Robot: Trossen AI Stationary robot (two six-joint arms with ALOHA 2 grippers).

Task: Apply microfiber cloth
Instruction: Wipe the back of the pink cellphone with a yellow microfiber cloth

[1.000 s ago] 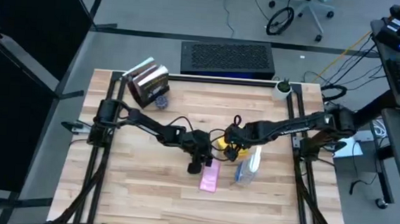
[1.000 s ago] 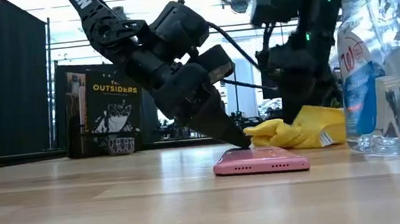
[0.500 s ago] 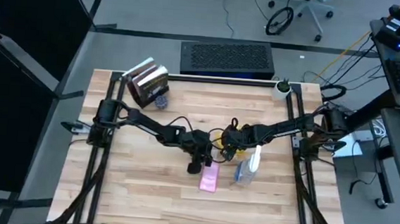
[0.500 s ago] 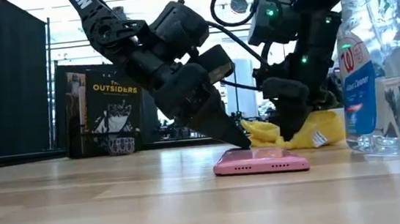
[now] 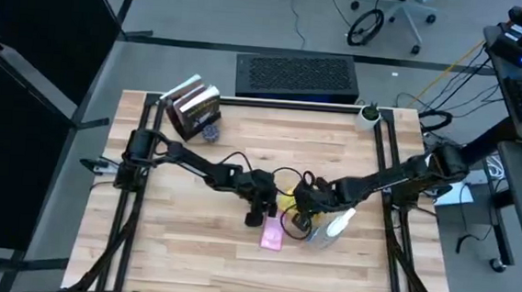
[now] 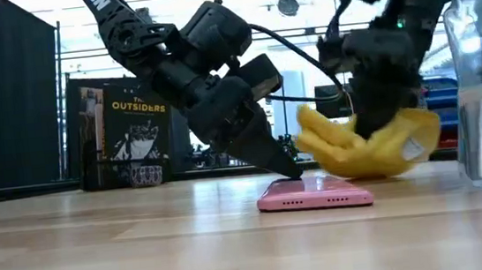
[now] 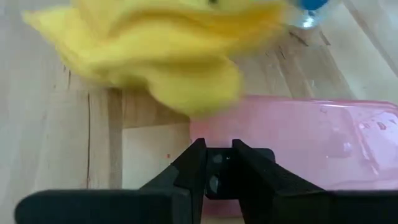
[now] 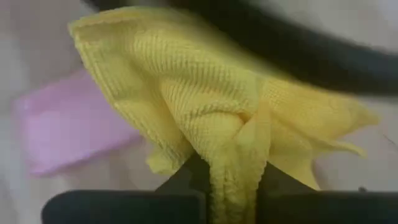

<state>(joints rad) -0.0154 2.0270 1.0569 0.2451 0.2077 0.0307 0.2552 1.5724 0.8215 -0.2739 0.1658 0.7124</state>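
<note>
Right gripper (image 6: pixel 381 130) is clenched on the microfiber cloth (image 6: pixel 362 145); the right wrist view shows the yellow fabric (image 8: pixel 211 118) pinched between the two dark fingers (image 8: pixel 186 180) and hanging in folds. One second ago the cloth lay bunched on the table behind the phone; half a second ago the right gripper was down on it; now it is lifted clear of the wood and hangs in the air just above and beyond the far end of the pink phone (image 6: pixel 315 194). In the high view the right arm has swung toward the front, so cloth (image 5: pixel 295 206) and gripper (image 5: pixel 305 202) sit just beside the phone (image 5: pixel 273 231). Left gripper (image 6: pixel 283 162) is unchanged across the three moments: fingers drawn together, nothing seen between them, tip pressed on the far end of the phone (image 7: pixel 298 143), apparently steadying it flat on the table (image 5: pixel 181 242). Left wrist view confirms the cloth (image 7: pixel 149 50) floats over the wood beside the pink surface, not yet touching it. Spray bottle (image 5: pixel 331 226) now shows tilted in the high view, close to the right forearm; contact cannot be confirmed. Judgement: pickup is done, the carry-over is under way, and wiping has not begun. Next move calls for lowering the cloth onto the phone face while the left gripper holds it; risk is the forearm knocking the bottle.
</note>
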